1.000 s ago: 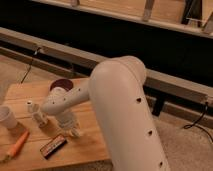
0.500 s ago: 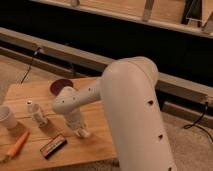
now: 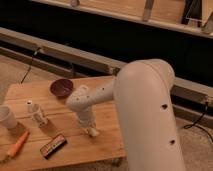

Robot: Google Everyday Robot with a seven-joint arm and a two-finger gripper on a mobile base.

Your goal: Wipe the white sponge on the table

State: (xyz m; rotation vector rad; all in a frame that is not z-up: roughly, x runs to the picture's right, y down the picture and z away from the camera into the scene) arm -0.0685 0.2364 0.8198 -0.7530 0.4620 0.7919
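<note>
White sponge (image 3: 93, 133): small pale lump at the tip of the gripper (image 3: 90, 128), held low at the table (image 3: 65, 120) near its front edge. Gripper: pointed down at the plank top, at 5 o'clock from the dark bowl (image 3: 61, 88). It is clamping the sponge. Two upright white pieces (image 3: 39, 117) stand at 9 o'clock from the gripper. A dark flat packet (image 3: 53, 145) lies at 8 o'clock, with an orange item (image 3: 17, 144) and a pale cup (image 3: 6, 117) farther out.

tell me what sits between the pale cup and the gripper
Camera view: a small white bottle stands between the pale cup and the gripper, low at the wooden table.
</note>
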